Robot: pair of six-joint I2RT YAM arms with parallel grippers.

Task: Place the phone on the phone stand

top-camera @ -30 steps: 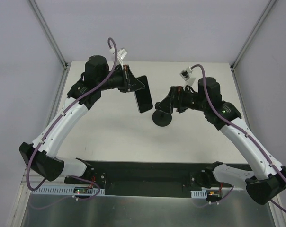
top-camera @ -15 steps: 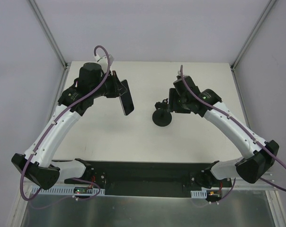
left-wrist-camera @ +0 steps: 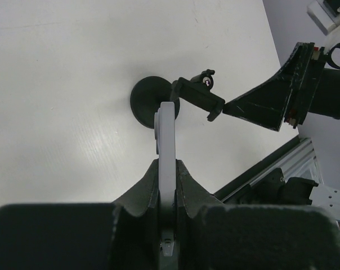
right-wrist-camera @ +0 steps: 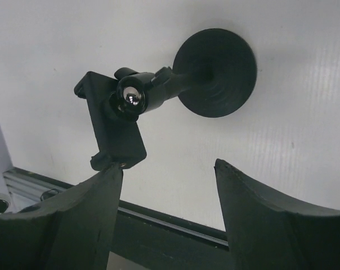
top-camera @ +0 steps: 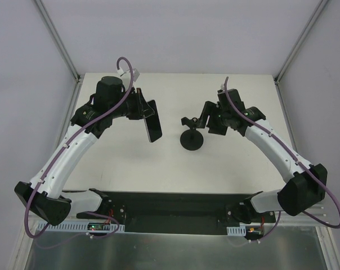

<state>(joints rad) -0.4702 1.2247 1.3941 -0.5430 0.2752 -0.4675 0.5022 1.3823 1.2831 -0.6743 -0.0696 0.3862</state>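
My left gripper (top-camera: 148, 111) is shut on the phone (top-camera: 154, 128), a thin black slab held above the table, left of the phone stand (top-camera: 191, 140). The left wrist view shows the phone (left-wrist-camera: 167, 132) edge-on between the pads, its far end pointing at the stand's round base (left-wrist-camera: 148, 102) and clamp head (left-wrist-camera: 197, 95). My right gripper (top-camera: 205, 119) stands open just right of the clamp head. In the right wrist view its left fingertip (right-wrist-camera: 115, 170) touches the lower corner of the clamp head (right-wrist-camera: 112, 126); nothing lies between the fingers. The disc base (right-wrist-camera: 215, 73) rests flat.
The white table (top-camera: 130, 163) ends in a black rail (top-camera: 175, 205) at the near edge, where both arm bases are bolted. Aluminium frame posts (top-camera: 60, 42) rise at the back corners, with grey walls behind.
The left arm has carried the phone leftward, away from the stand. The right arm has turned its wrist and its gripper has come down at the clamp head's right.
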